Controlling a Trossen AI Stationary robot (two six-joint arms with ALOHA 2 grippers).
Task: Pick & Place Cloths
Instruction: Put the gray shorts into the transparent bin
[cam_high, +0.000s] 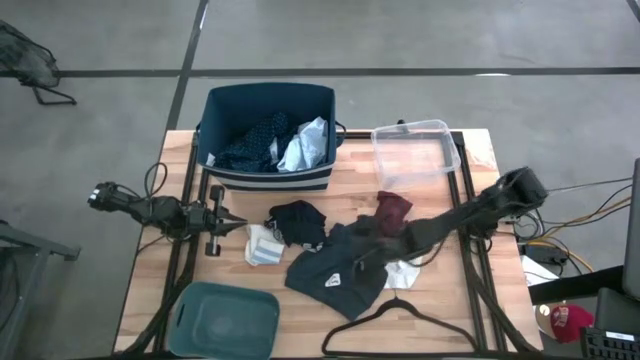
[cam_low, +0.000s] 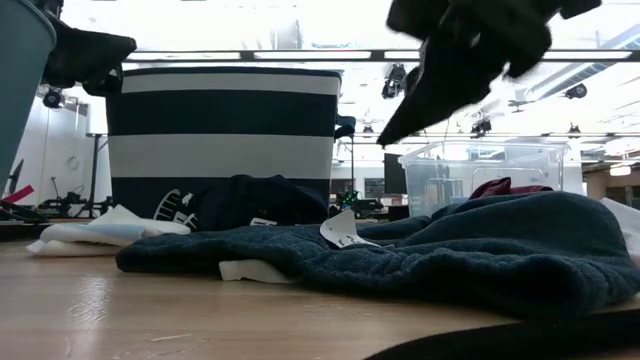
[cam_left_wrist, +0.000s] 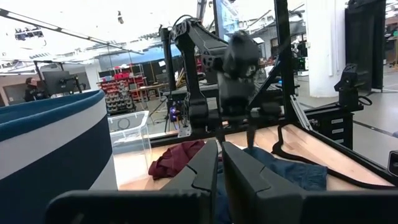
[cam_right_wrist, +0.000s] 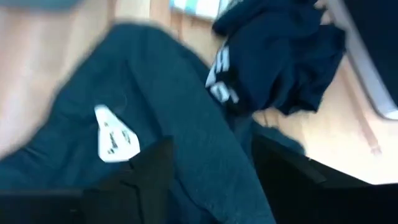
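Note:
Several cloths lie on the table. A dark navy garment (cam_high: 335, 270) with a white tag (cam_right_wrist: 115, 137) lies flat at the middle. A black piece with white print (cam_high: 298, 222) lies beside it, a maroon piece (cam_high: 393, 208) toward the clear tub, and white socks (cam_high: 262, 245) to the left. A dark patterned piece (cam_high: 250, 145) and a light blue-grey shirt (cam_high: 305, 145) sit inside the navy tub (cam_high: 268, 178). My right gripper (cam_right_wrist: 211, 177) hangs open above the navy garment, clear of it in the low view (cam_low: 410, 110). My left gripper (cam_high: 238, 226) is shut and waits left of the black piece.
A clear plastic tub (cam_high: 415, 155) stands at the far right and a teal tub (cam_high: 225, 320) at the near left corner. A thin black hanger (cam_high: 400, 320) lies at the near edge, with a white scrap (cam_high: 403, 272) beside the navy garment. Bare wood shows between the socks and the teal tub.

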